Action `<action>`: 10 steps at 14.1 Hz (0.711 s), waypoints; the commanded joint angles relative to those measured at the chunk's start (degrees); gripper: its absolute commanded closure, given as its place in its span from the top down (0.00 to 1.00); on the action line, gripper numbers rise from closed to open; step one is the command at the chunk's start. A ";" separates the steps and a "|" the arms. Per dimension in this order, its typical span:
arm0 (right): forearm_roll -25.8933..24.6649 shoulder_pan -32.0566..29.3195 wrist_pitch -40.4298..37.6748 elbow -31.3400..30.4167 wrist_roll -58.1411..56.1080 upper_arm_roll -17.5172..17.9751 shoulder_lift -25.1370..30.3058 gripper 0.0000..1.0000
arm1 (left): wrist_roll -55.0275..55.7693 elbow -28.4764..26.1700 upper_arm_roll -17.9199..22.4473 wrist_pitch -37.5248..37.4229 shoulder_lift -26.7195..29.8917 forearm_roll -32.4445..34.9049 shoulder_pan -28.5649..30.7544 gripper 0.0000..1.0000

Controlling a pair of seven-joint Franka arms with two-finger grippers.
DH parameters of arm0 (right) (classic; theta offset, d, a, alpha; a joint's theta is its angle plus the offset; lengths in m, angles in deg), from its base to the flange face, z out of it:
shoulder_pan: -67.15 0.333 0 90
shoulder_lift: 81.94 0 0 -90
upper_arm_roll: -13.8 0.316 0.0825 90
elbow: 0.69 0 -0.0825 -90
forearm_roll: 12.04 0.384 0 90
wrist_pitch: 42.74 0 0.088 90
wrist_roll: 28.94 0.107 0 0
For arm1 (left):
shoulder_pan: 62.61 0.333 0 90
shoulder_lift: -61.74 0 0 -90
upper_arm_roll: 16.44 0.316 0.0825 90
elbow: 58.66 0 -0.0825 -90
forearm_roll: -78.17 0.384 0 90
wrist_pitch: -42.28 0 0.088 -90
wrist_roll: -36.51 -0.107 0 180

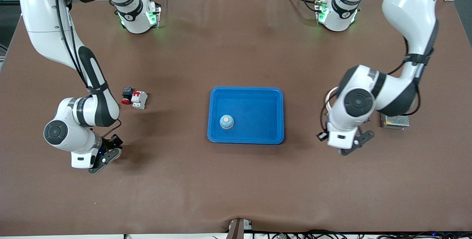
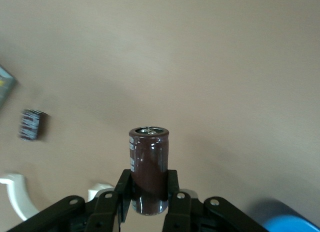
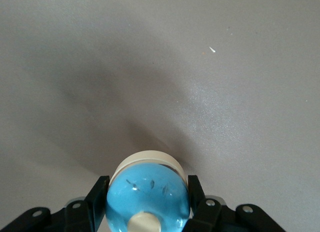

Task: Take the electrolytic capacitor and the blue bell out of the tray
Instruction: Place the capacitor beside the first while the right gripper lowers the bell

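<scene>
The left gripper is clamped on the capacitor, a stiff brown cylinder with a glossy sleeve and a metal top. It is held on its side by the lower half of its body, over bare tabletop off the tray's short rim at the left arm's end. It looks light and rigid, but the smooth sleeve could slip, so a grip across the middle of the barrel, as here, seems soundest. The right gripper is clenched on a blue bell over bare tabletop toward the right arm's end, well apart from the tray. This bell is a shiny rounded dome on a cream base with a cream button on top. The curved shell offers little flat to pinch, and the fingers take it at its widest part, just above the base. I judge it hard and light, likely to ring or roll if dropped. The tray is smooth bright blue plastic with rounded corners, and a second small blue bell with a pale top sits inside near the corner closest to the front camera and the right arm.
</scene>
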 commanded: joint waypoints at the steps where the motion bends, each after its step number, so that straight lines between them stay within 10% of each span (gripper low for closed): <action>1: -0.18 -1.49 1.44 0.48 -2.22 0.86 -0.81 0.52 | -1.29 -6.42 -0.62 0.95 2.96 -0.87 4.34 0.00; 10: -0.09 -1.85 2.85 0.39 -2.75 0.95 -1.78 0.52 | -0.32 -23.91 -0.62 22.82 2.88 -0.96 16.12 0.00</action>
